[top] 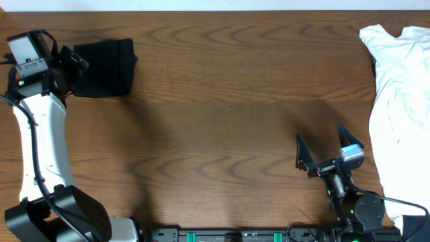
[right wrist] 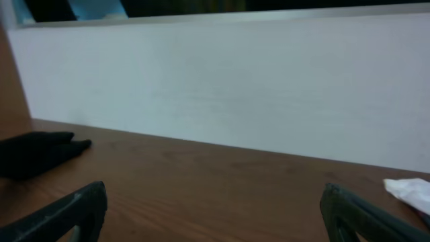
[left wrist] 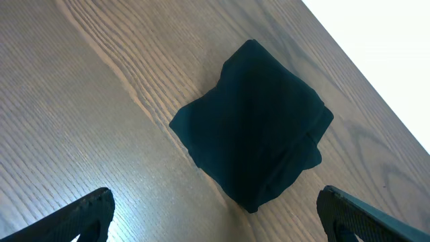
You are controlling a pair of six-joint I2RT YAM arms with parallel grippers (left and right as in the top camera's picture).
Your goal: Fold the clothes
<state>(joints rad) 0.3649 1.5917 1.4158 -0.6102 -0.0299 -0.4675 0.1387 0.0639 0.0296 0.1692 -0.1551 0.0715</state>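
Judging the fold done: I see the black shirt [top: 104, 67] bundled at the far-left corner of the tabletop [top: 222, 101], out of the way; left gripper [top: 75, 62] released beside it, right gripper [top: 318, 132] released, empty.

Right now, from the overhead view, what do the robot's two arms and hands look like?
The left arm has a long white shell, black joints and a black cable alongside; its left hand is black. The right arm is black, with a small silver block behind the right hand, whose two dark fingers are slim and pointed.
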